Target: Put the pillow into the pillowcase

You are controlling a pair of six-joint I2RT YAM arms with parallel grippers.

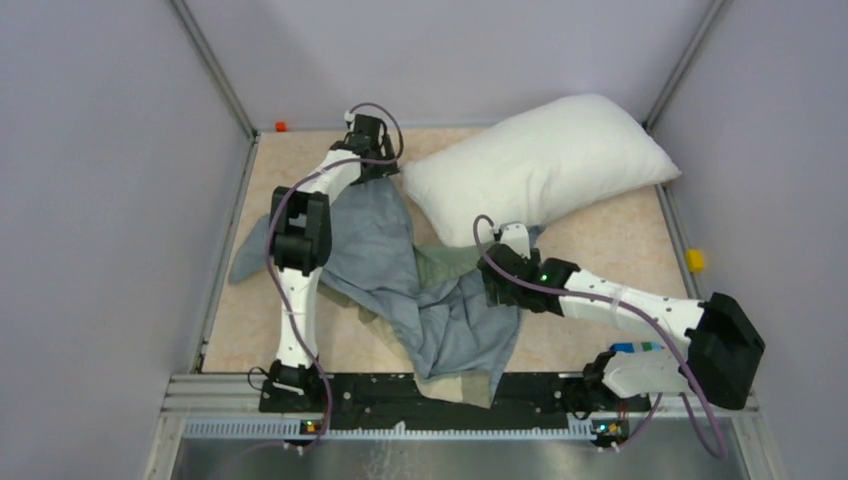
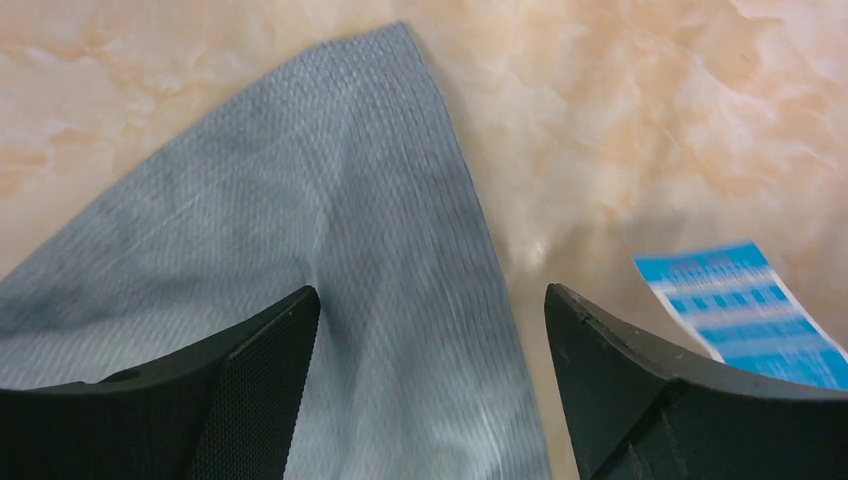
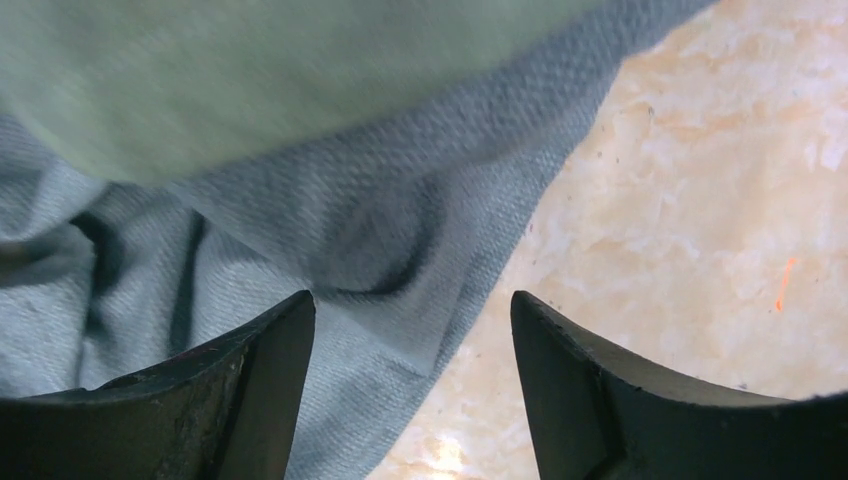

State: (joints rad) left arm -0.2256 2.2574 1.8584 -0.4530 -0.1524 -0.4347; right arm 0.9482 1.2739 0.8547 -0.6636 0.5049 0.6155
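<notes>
The plump white pillow [image 1: 540,165] lies at the back right of the table. The wrinkled grey-blue pillowcase [image 1: 390,270] is spread across the middle, reaching from the back left to the near edge. My left gripper [image 1: 372,165] is open over the pillowcase's far corner [image 2: 330,250], one finger [image 2: 240,390] over the cloth and the other over bare table. My right gripper [image 1: 512,240] is open over the pillowcase's right edge [image 3: 330,230], close to the pillow's near side. Neither gripper holds anything.
The tan marbled tabletop [image 1: 610,240] is walled by grey panels on three sides. A blue printed label [image 2: 740,310] lies on the table near the left gripper. A small yellow block [image 1: 694,260] sits at the right edge and an orange one [image 1: 281,126] at the back left.
</notes>
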